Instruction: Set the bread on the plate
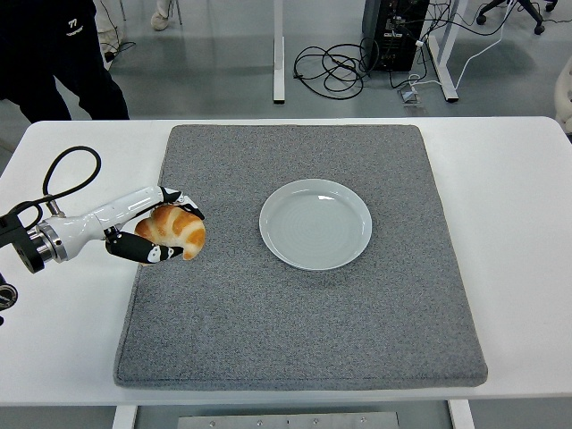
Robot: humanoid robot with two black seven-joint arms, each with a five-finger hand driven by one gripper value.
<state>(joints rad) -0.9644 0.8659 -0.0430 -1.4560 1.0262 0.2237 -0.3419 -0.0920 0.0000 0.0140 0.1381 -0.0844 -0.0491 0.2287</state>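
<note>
A golden-brown croissant-shaped bread (178, 231) is held in my left hand (161, 231), whose white and black fingers are curled around it. The hand and bread hang above the left edge of the grey mat (295, 304). A pale round plate (315, 222) lies empty near the mat's middle, well to the right of the bread. My left arm comes in from the left edge over the white table (509, 223). No right arm shows.
A black cable loop (67, 174) arches up from the left wrist. A person in dark clothes (54, 54) stands beyond the table's far left corner. Cables and desk legs lie on the floor behind.
</note>
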